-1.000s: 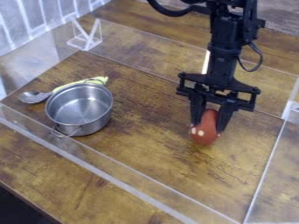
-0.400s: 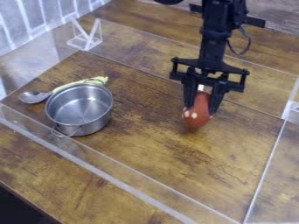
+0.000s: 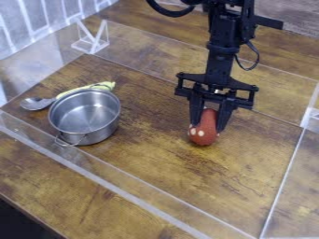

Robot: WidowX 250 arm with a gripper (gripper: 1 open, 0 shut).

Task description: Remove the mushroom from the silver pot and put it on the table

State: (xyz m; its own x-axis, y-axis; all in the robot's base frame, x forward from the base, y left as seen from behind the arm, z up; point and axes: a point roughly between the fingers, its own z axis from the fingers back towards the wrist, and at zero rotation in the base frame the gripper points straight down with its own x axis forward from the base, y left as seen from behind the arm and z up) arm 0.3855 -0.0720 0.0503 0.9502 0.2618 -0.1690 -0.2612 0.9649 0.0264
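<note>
The mushroom (image 3: 203,135), red-brown cap down and pale stem up, is at the table's (image 3: 149,159) surface right of centre. I cannot tell whether it touches the wood. My gripper (image 3: 207,119) points straight down over it, its black fingers (image 3: 193,112) closed on the mushroom's upper part. The silver pot (image 3: 85,114) stands empty at the left, well away from the gripper.
A metal spoon (image 3: 37,103) lies against the pot's far left side, with its yellow-green handle (image 3: 106,86) behind the pot. Clear acrylic walls (image 3: 125,191) border the work area. A clear stand (image 3: 90,37) sits at the back left.
The gripper with the mushroom has shifted a little to the left in the picture. The grip looks unchanged, and the pot and spoon have not moved.
</note>
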